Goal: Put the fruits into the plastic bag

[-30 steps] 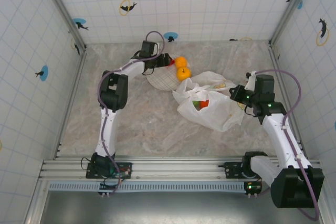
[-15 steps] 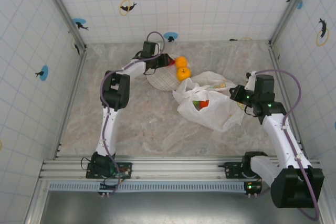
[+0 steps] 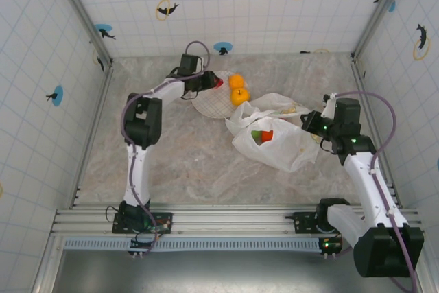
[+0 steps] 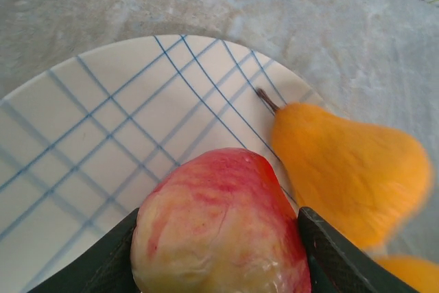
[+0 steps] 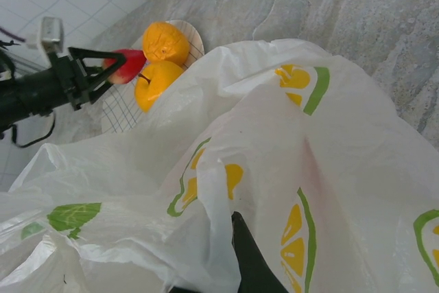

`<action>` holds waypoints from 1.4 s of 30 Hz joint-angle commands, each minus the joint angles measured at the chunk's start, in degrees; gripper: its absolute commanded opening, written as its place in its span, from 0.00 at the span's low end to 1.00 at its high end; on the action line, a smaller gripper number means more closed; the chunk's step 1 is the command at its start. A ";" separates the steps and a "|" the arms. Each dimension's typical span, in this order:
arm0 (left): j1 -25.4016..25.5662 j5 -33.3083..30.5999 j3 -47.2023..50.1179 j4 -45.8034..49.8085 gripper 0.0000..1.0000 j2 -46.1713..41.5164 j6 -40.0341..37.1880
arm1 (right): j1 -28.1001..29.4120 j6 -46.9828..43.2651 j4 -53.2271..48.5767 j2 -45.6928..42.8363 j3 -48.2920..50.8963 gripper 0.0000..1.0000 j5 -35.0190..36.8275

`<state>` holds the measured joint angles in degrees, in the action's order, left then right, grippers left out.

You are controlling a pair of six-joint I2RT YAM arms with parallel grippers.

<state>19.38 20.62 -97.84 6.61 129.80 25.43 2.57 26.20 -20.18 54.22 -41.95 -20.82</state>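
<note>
Red-and-yellow apple (image 4: pixel 219 217) sits clamped between the left gripper's (image 3: pixel 210 83) jaws, just over the grid plate (image 4: pixel 82 114), with an orange pear (image 4: pixel 350 166) beside them. The right gripper (image 3: pixel 317 125) is closed on the plastic bag (image 5: pixel 288 142) edge. Next, probably: lift the apple and carry it to the bag's mouth.

Plate (image 4: pixel 103 121) is white with a thin blue grid. The apple (image 4: pixel 219 231) is red streaked over pale yellow, and the pear (image 4: pixel 350 169) just right of it is solid orange with a dark stem. The bag (image 5: pixel 288 169) is see-through white, printed with yellow citrus slices rimmed in green; red and green fruit (image 3: pixel 260 135) shows inside it. Table (image 3: pixel 178 162) is grey-beige marble. Walls (image 3: pixel 240 5) are white tile with pale blue lines, black dolphins, yellow rings and blue dots.
</note>
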 commanded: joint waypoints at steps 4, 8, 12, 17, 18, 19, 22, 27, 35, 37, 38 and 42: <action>-0.43 -0.70 25.34 -8.54 0.44 -25.24 2.65 | -0.20 0.96 -0.01 -1.56 -0.10 0.00 -0.51; 0.37 1.52 41.00 -9.39 0.44 -41.08 3.88 | -0.06 1.43 0.52 -1.79 -0.67 0.00 -0.66; 4.31 -0.06 53.33 -5.12 0.45 -55.44 2.46 | 0.11 2.64 2.27 -1.30 -0.83 0.00 -3.11; 11.19 1.44 60.53 -3.21 0.46 -66.23 5.44 | 0.33 3.14 3.29 -0.85 -0.97 0.00 -3.07; 12.50 1.61 60.66 -3.42 0.46 -66.76 5.74 | 0.41 3.31 3.69 -0.79 -0.93 0.00 -3.03; 13.99 1.65 60.51 -3.91 0.46 -66.81 5.62 | 0.50 3.68 3.98 -0.78 -0.80 0.00 -3.05; 18.04 1.75 58.54 -5.06 0.47 -64.68 4.33 | 1.14 4.38 5.05 -0.70 -0.66 0.00 -3.31; 20.68 2.67 53.46 -7.35 0.47 -57.99 3.36 | 3.79 2.85 4.35 -0.25 -1.66 0.00 -3.99; 21.17 3.54 46.22 -11.62 0.47 -49.48 2.40 | 5.75 -4.28 2.38 -1.28 -2.31 0.00 -9.01; 22.42 3.93 45.07 -12.87 0.47 -47.48 2.76 | 6.49 -4.33 2.99 -1.46 -2.02 0.00 -10.25; 23.15 3.73 44.35 -13.15 0.47 -46.55 2.76 | 7.12 -4.19 3.45 -1.52 -1.74 0.00 -10.62; 25.62 3.46 42.39 -14.80 0.47 -43.02 2.96 | 10.16 -4.57 3.92 -1.79 -1.10 0.00 -10.39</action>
<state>43.57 23.20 -53.30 -5.37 85.10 28.58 11.05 23.11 -17.82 53.58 -41.95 -29.50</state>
